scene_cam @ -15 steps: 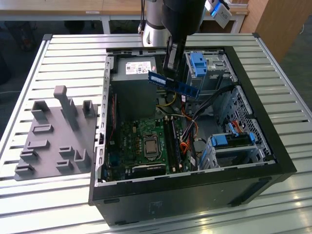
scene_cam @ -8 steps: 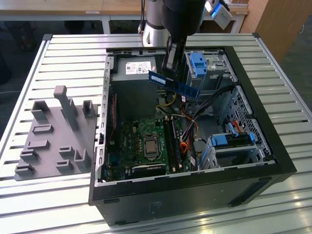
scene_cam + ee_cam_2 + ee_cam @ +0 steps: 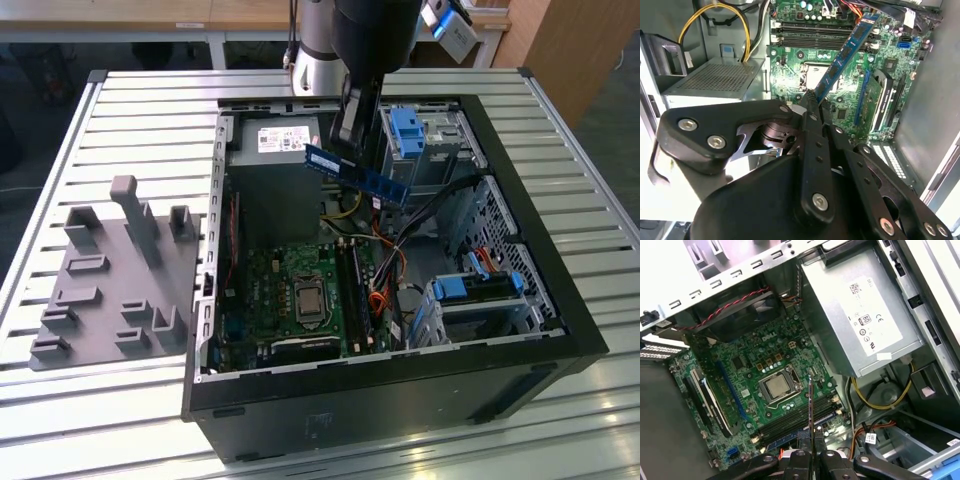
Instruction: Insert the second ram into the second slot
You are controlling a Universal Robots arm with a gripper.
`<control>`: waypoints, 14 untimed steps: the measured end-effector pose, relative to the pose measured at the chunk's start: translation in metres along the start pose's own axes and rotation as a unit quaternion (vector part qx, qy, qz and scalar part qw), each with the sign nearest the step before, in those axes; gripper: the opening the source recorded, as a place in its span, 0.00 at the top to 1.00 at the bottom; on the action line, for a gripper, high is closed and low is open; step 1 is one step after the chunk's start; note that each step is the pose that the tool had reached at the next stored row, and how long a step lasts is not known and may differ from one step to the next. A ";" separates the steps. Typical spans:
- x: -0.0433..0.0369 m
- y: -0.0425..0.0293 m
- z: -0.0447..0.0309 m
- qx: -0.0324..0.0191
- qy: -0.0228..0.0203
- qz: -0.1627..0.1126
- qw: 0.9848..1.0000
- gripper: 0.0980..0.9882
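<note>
My gripper (image 3: 352, 135) is shut on the second ram (image 3: 357, 172), a thin blue stick held tilted in the air over the open computer case (image 3: 400, 370). In the second wrist view the ram (image 3: 845, 55) juts out from the fingertips (image 3: 812, 102) over the green motherboard (image 3: 790, 70). It appears edge-on in the first wrist view (image 3: 811, 405), above the gripper (image 3: 810, 452). The long memory slots (image 3: 353, 285) lie beside the processor socket (image 3: 307, 297), well below the ram. Which one is the second slot I cannot tell. A blue strip lies along one of the slots (image 3: 800, 430).
A grey power supply (image 3: 275, 150) fills the case's far corner, with yellow cables (image 3: 880, 400) beside it. Light-blue drive-bay clips (image 3: 410, 130) (image 3: 480, 287) sit on the exterior view's right. A grey fixture plate (image 3: 110, 280) lies on the slatted table at the exterior view's left.
</note>
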State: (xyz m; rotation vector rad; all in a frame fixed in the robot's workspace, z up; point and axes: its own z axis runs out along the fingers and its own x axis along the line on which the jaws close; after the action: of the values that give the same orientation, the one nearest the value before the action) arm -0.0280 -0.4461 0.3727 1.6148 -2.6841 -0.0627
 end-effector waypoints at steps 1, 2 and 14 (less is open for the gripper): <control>0.0000 0.0000 0.0000 0.000 0.000 0.002 1.000 0.96; 0.0000 0.0000 0.0000 0.000 0.000 0.005 1.000 0.96; 0.0000 0.0000 0.0000 0.000 -0.001 0.033 0.999 0.96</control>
State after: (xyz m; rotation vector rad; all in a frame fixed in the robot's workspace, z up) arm -0.0280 -0.4461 0.3727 1.5269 -2.7366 -0.0631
